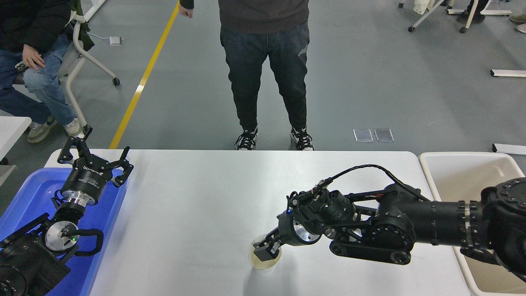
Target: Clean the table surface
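White table surface spans the foreground | right gripper pinching cup rim near front edge | left gripper spread over blue tub | cup not binned yet | person beyond

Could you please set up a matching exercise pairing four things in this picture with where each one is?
Things:
1. paper cup
2. blue tub
3. beige bin
4. left end effector

Places:
a. beyond the table's right edge
b. on the table surface, near its front edge, under the right end effector
c. over the far end of the blue tub, fingers spread
d. along the table's left edge

Pairs: 1-b, 2-d, 3-a, 4-c
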Robot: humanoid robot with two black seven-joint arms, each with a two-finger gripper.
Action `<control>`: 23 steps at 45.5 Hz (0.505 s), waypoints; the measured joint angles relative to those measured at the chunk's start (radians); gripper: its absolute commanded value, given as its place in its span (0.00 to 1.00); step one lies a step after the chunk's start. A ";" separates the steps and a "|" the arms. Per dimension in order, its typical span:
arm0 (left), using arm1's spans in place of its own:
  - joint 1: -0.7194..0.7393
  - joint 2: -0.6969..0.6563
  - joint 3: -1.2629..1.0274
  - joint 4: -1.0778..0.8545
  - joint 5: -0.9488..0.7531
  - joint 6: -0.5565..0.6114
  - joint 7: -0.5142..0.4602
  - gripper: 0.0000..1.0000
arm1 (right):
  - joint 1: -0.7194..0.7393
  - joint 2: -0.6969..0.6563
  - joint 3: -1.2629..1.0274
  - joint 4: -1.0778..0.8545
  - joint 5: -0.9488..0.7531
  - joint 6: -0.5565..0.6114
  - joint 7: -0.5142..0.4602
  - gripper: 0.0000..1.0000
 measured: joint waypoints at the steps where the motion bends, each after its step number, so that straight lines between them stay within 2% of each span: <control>1: 0.000 0.000 0.000 0.000 0.000 0.000 0.000 1.00 | -0.001 0.000 -0.002 -0.002 -0.002 -0.001 0.004 0.08; 2: 0.000 0.000 0.000 0.000 0.000 0.000 0.000 1.00 | -0.001 0.000 -0.004 -0.004 -0.005 -0.002 0.008 0.02; 3: 0.000 0.000 0.000 0.000 0.000 0.000 0.000 1.00 | -0.001 0.000 -0.005 -0.004 -0.005 -0.002 0.010 0.00; 23: 0.000 0.000 0.000 0.000 0.000 0.000 0.000 1.00 | 0.010 -0.007 -0.006 -0.011 -0.013 -0.007 0.081 0.00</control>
